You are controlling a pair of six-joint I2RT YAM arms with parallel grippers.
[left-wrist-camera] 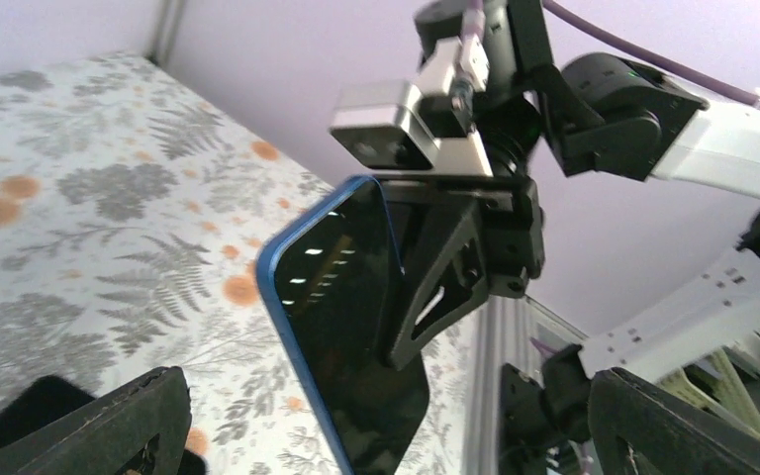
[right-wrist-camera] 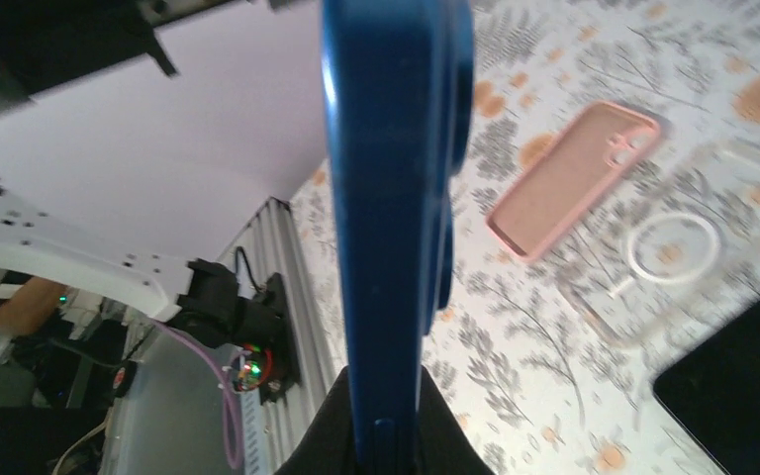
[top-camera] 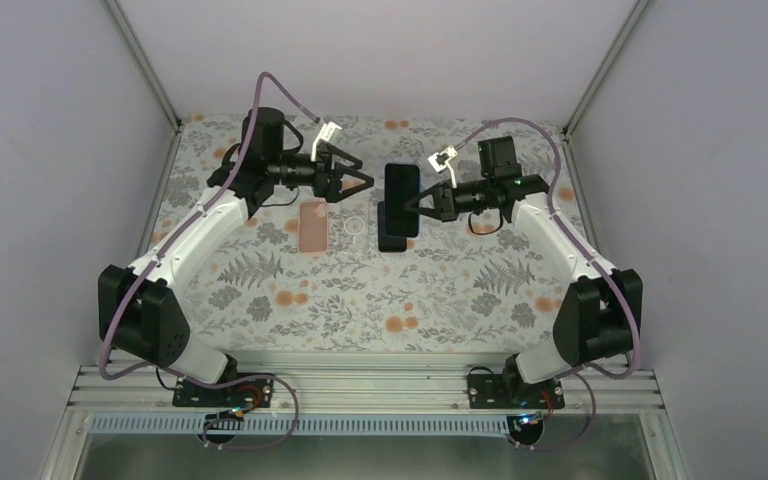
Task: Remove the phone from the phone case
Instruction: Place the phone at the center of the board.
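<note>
We read this as the tail end of the removal, w/ one caveat. The right gripper [top-camera: 412, 205] is clamped tight on the blue phone [top-camera: 401, 188], one finger across the screen and one on the back. It holds the phone on edge, off the table [top-camera: 360, 300], screen turned toward the left arm. The left gripper [top-camera: 360, 181] sits just beside the screen side, jaws spread as wide as they go and nothing between them. In its wrist view its fingers [left-wrist-camera: 109, 426] frame the phone w/o touching it.

On the table a pink phone case [top-camera: 313, 226] lies flat, near the left gripper and apart from the phone. Beside it is a clear ringed case [top-camera: 358, 231]. A black slab [top-camera: 392, 240] (prob. another phone, we can't tell) lies right under the held phone.

Our judgement: if the pink case is the one meant, the phone's out and the job's approx done. Next move = the right arm lowers the phone onto a bare patch, away from the slab and both cases, then lets go.

Caveat: in the right wrist view the blue back has raised camera bumps, and we can't tell if that's the phone's own body or a blue shell. If it's a shell, the left gripper must close on a corner lip and peel while the right holds firm.
</note>
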